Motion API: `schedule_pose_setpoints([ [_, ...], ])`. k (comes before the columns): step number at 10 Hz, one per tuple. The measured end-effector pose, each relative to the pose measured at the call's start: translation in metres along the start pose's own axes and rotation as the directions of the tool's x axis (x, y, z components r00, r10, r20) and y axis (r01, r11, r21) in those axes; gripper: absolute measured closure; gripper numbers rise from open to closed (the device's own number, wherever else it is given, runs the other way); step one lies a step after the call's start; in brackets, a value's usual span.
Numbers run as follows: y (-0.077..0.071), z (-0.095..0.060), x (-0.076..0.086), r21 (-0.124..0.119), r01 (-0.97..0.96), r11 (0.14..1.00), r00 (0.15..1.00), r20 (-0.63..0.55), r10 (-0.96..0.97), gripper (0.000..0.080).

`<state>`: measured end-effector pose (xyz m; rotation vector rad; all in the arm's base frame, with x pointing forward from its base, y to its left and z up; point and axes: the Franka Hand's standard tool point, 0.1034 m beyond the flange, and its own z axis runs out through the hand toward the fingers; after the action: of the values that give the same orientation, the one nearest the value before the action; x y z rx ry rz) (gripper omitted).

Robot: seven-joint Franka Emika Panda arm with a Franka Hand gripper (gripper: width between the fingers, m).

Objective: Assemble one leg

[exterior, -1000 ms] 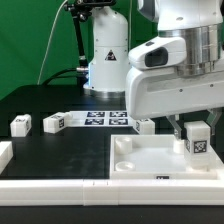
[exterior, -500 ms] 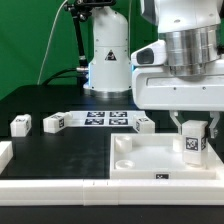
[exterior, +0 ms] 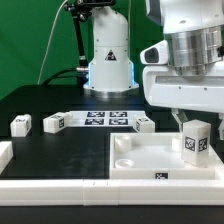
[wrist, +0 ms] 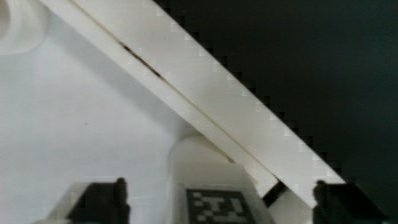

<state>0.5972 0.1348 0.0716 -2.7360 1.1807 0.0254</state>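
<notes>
One leg (exterior: 196, 142), a small white block with a marker tag, stands upright in the white tray-like top (exterior: 140, 165) at its near corner on the exterior view's right. My gripper (exterior: 197, 123) hangs just above it. In the wrist view the leg (wrist: 217, 192) sits between the two dark fingertips (wrist: 103, 200), which stand wide apart with a gap on both sides. My gripper (wrist: 214, 202) is open and holds nothing. The top's flat floor (wrist: 71, 120) and raised rim (wrist: 196, 90) fill that view.
Three more legs lie on the black table: two at the exterior view's left (exterior: 21, 124) (exterior: 53, 122) and one by the top's far edge (exterior: 144, 124). The marker board (exterior: 103, 118) lies behind them. A white robot base (exterior: 108, 55) stands at the back. A white rail (exterior: 50, 187) runs along the front.
My gripper has drifted level toward the exterior view's right, and its fingers have come off the leg. The leg stays standing in the top's corner.
</notes>
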Motion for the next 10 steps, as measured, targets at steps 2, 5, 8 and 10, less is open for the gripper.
schedule_pose_setpoints([
  [2, 0.001, -0.001, 0.004, -0.021, 0.237, 0.971, 0.971, 0.005, -0.237, 0.0158],
  [5, -0.004, 0.001, 0.020, -0.064, 0.669, 0.740, 0.742, -0.004, -0.671, 0.0151],
  [8, -0.005, 0.001, 0.023, -0.106, 0.860, 0.499, 0.503, 0.020, -0.864, 0.0150],
  [10, -0.006, 0.001, 0.022, -0.103, 0.907, 0.409, 0.414, 0.031, -0.910, 0.0150],
])
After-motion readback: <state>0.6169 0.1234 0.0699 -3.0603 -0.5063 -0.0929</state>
